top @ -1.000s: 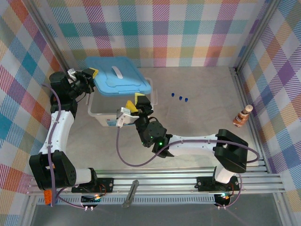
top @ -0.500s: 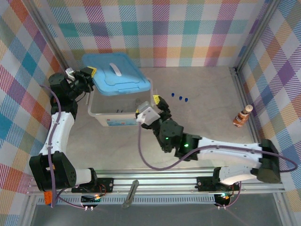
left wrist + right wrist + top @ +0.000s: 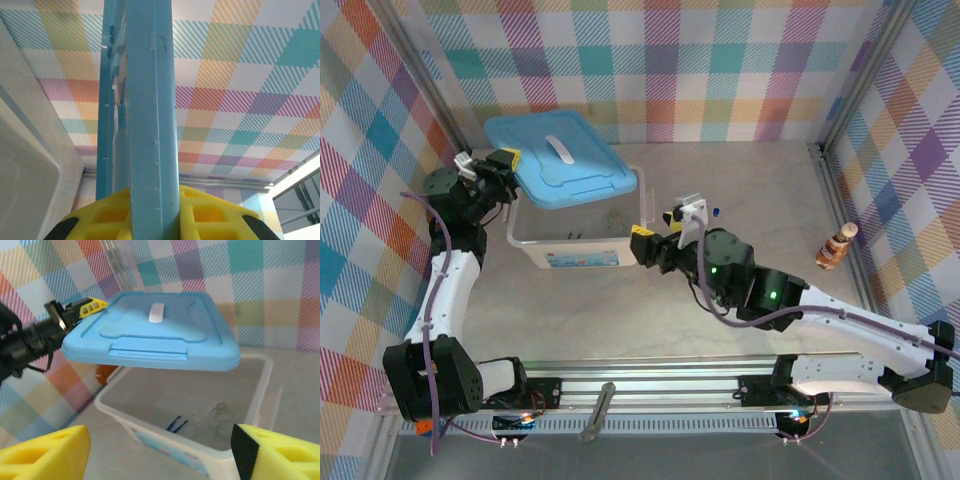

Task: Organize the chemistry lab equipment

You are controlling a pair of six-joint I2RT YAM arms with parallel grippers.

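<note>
Right gripper (image 3: 656, 228) swung from the front of the clear box (image 3: 578, 257) to its right side, mid frame, jaws wide and empty, left gripper (image 3: 508, 160) at upper left pinching the blue lid (image 3: 560, 160) above the box, tweezers (image 3: 175, 424) and glass beaker (image 3: 220, 416) inside.

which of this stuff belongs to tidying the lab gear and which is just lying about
Job: dark-blue tweezers, glass beaker, both in the clear bin; blue lid, gripped by the left hand.
Lying about: brown-and-white bottle figure by the right wall.
</note>
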